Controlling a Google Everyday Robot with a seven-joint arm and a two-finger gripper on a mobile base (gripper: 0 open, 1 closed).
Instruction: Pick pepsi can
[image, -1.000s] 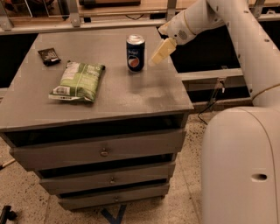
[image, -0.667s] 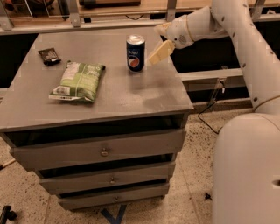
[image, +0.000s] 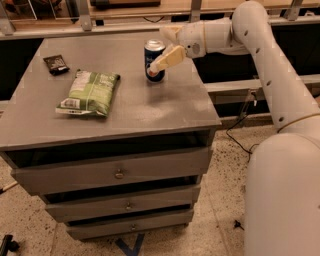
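Note:
The pepsi can (image: 151, 52), dark blue with a silver top, stands upright near the back right of the grey cabinet top (image: 135, 107). My gripper (image: 161, 49) reaches in from the right at can height. It is open, with the can between its fingers. One tan finger (image: 169, 58) crosses in front of the can. The other finger (image: 170, 33) shows behind the can's top. The can rests on the surface.
A flat green chip bag (image: 89, 92) lies left of centre on the top. A small dark packet (image: 56, 64) lies at the back left. Several drawers (image: 119, 173) sit below. My white arm (image: 270, 65) and body fill the right side.
The gripper has moved left from beside the can until its fingers stand on either side of it. The can has not moved.

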